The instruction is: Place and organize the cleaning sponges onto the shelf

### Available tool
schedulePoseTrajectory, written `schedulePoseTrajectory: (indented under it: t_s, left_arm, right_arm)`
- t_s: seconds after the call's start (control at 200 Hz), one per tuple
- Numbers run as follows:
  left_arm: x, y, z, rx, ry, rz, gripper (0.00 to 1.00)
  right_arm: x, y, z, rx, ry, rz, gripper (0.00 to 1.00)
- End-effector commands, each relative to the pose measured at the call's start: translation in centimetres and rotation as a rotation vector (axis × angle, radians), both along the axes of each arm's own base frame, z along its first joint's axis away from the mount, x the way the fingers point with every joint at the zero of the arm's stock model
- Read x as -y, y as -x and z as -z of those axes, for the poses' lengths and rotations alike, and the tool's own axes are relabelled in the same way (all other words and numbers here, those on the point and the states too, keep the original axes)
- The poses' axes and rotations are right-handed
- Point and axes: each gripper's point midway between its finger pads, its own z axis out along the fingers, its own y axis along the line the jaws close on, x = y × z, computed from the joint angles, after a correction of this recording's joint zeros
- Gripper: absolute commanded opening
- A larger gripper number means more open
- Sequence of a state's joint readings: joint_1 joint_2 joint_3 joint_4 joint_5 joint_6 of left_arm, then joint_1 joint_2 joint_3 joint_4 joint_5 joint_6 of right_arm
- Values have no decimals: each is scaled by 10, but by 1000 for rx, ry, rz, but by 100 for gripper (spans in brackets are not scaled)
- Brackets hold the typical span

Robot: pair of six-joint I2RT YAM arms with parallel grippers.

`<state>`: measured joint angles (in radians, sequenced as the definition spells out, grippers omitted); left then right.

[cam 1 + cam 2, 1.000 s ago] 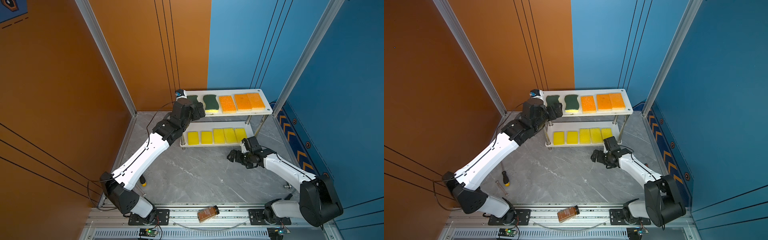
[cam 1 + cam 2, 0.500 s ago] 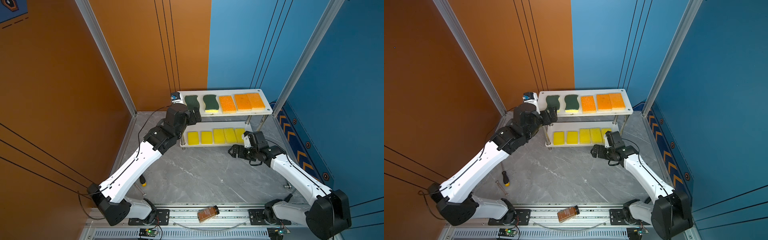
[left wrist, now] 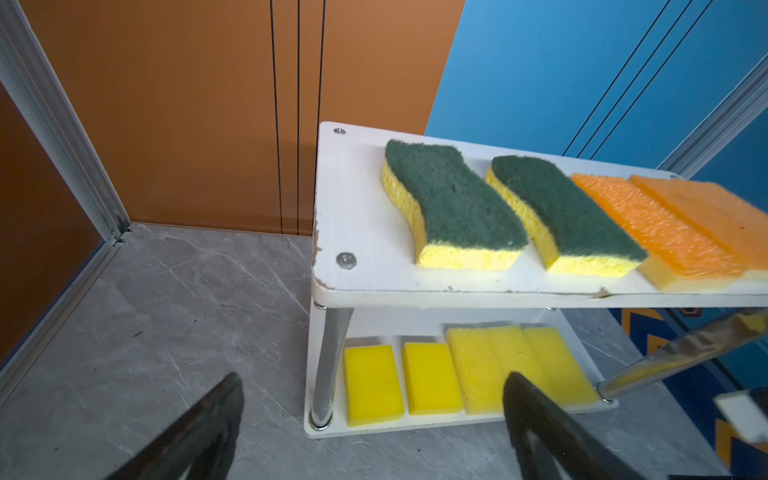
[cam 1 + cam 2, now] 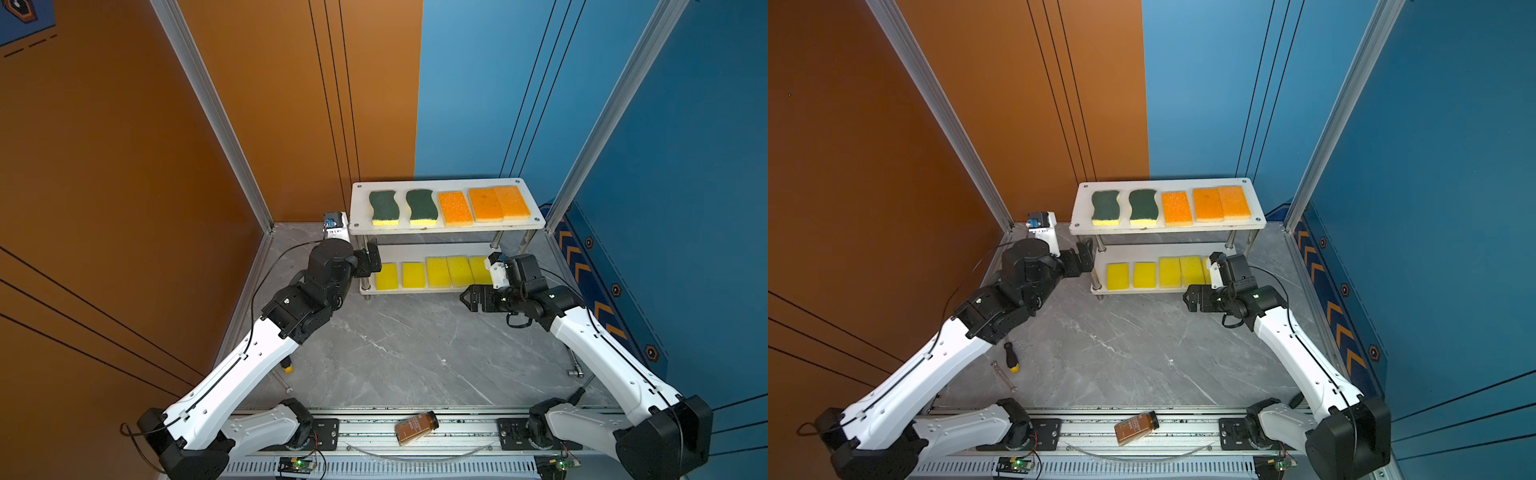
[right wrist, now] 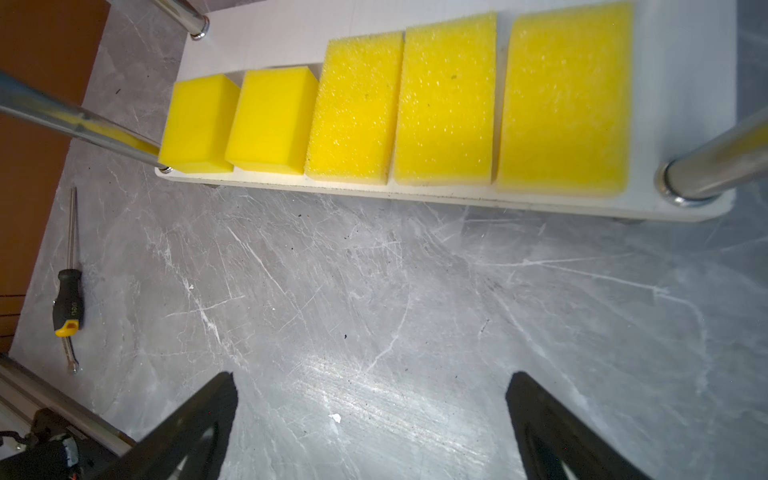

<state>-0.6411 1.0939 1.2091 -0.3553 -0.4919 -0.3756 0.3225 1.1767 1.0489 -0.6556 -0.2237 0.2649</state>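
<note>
The left end effector [image 4: 371, 262], jaws spread and empty, hovers at the left end of the white two-tier shelf with chrome posts [image 4: 358, 195]. Its upper board carries two wavy green-topped sponges [image 4: 384, 205] and three orange-topped sponges [image 4: 484, 203], and its lower board five yellow foam sponges [image 4: 436, 272]. The right end effector [image 4: 467, 300], spread and empty, is above the grey marble tabletop [image 4: 395, 345].

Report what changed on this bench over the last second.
The left gripper pulled back from the left end of the top board of the shelf, staying at about the same height. The right gripper rose in front of the shelf. Both are open and empty; nothing was gripped or released. All ten sponges and the bottle stayed put.
</note>
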Motion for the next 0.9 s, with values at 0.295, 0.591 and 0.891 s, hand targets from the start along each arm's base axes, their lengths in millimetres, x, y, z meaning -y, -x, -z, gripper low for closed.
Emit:
schedulePoseTrajectory:
  t_s: [0.295,0.591,0.891]
  left_arm:
    - [-41,3,61,35,-54,-22,98]
    - [-70,1,121,-57,-152,-52,98]
    - [-99,10,164,-44,-272,-87,98]
  right_arm:
    - [81,-39,-51,302,-11,184,100]
    - [157,-61,-1,480,-101,419,100]
    - [166,-71,48,606,54,437,100]
